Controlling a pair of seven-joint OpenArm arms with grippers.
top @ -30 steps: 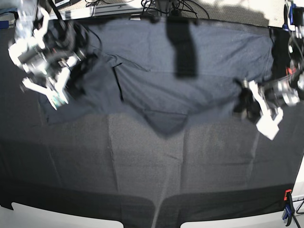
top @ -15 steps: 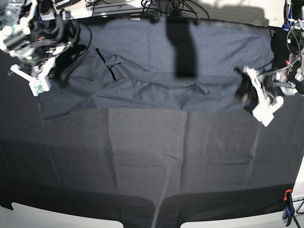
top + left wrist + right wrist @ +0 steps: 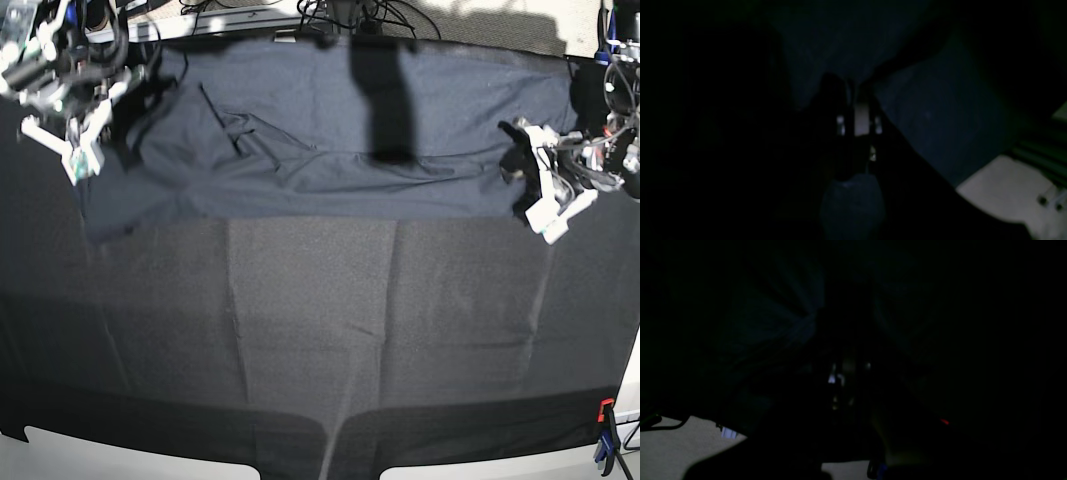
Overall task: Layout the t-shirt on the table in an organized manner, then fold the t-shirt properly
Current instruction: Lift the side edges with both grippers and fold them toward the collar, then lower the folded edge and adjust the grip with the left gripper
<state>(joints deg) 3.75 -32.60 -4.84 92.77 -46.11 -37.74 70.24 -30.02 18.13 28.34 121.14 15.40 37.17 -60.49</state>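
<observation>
Both end effectors, left (image 3: 548, 212) and right (image 3: 78, 160), seemingly pinch the t-shirt (image 3: 320, 130) spread across the desk (image 3: 320, 330); folding remains.

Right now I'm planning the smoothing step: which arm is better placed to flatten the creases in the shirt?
Probably the right gripper. It holds the t-shirt at the base view's left edge, next to the creases there. The left gripper grips the far, flatter end.
</observation>
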